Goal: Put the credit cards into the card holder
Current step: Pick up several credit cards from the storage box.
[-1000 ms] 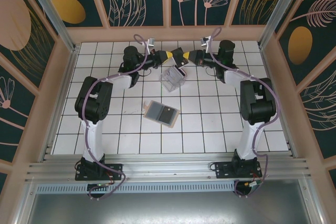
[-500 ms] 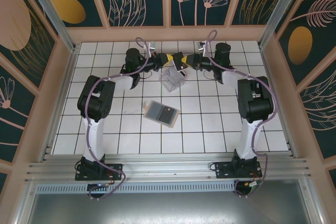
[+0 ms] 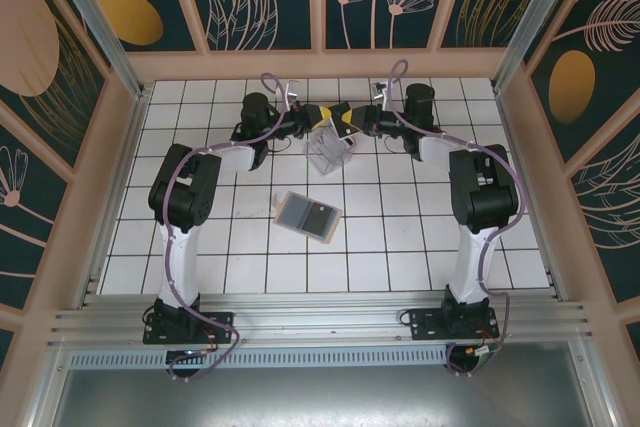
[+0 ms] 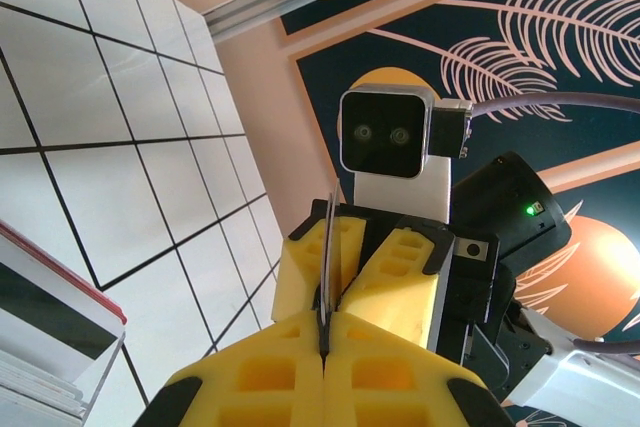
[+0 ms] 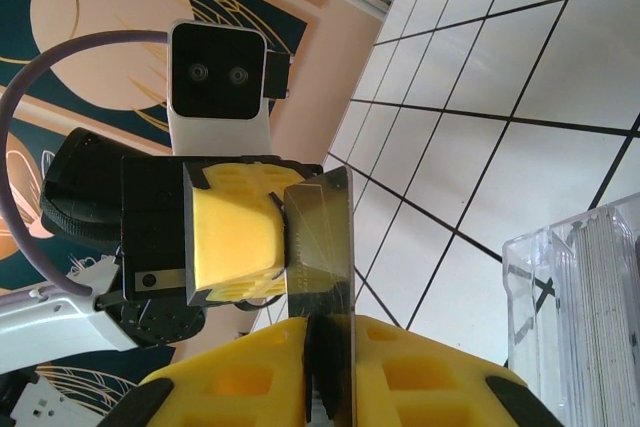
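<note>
Closing in from the right, the right end effector [image 5: 325, 332] is now sitting nose to nose with the left end effector [image 4: 325, 337] over the far middle of the table [image 3: 420, 237], where a second ago a small gap was showing between them. The clear box [image 3: 330, 152] and the card holder [image 3: 307, 215] are lying where they were. One credit card [image 5: 320, 237] is standing on edge between the two. The left jaws are pinching one end of it shut, while the right jaws are sitting narrow around the other end with a dark sliver showing beside the card, so I cannot tell whether they are gripping it or letting go. What the coming move is turning on, as I judge it, is the holder's place. It is lying flat on the table toward the robot's side of both end effectors, well apart from them, past the clear box and a little left of centre. Its long axis is running left to right, the right end slanting nearer the robot. That is putting it slightly closer to the left arm — the one firmly holding the card.
</note>
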Robot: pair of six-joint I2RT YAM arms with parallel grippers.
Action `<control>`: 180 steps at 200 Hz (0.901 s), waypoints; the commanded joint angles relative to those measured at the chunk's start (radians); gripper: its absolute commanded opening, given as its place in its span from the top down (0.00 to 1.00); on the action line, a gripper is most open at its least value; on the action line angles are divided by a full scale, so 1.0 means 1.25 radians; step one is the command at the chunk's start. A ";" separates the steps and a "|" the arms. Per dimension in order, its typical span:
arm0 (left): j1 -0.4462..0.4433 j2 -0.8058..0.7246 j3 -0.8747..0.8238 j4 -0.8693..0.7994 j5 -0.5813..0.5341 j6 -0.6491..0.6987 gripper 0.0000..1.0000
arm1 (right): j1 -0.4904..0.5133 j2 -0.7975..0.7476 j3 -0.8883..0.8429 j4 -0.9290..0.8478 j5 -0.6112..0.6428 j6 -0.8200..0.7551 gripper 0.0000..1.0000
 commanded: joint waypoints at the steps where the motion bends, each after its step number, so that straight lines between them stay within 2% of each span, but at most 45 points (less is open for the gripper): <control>1: -0.002 0.004 0.014 0.010 0.015 0.003 1.00 | -0.007 -0.003 0.004 0.015 0.000 -0.016 0.83; 24: -0.002 0.000 0.014 0.007 0.016 0.003 1.00 | -0.024 -0.011 -0.015 0.046 0.000 0.004 0.86; 72: -0.002 -0.005 0.013 0.007 0.014 0.003 1.00 | -0.031 -0.021 -0.033 0.068 -0.001 0.016 0.86; 99: -0.001 -0.012 0.009 0.012 0.012 0.002 1.00 | -0.047 -0.014 -0.063 0.181 -0.015 0.102 0.89; 122: -0.001 -0.015 0.005 0.024 0.012 -0.005 1.00 | -0.053 -0.016 -0.075 0.203 -0.011 0.121 0.91; 180: 0.000 0.006 -0.018 0.225 0.010 -0.138 1.00 | -0.054 -0.022 -0.118 0.381 0.027 0.271 0.97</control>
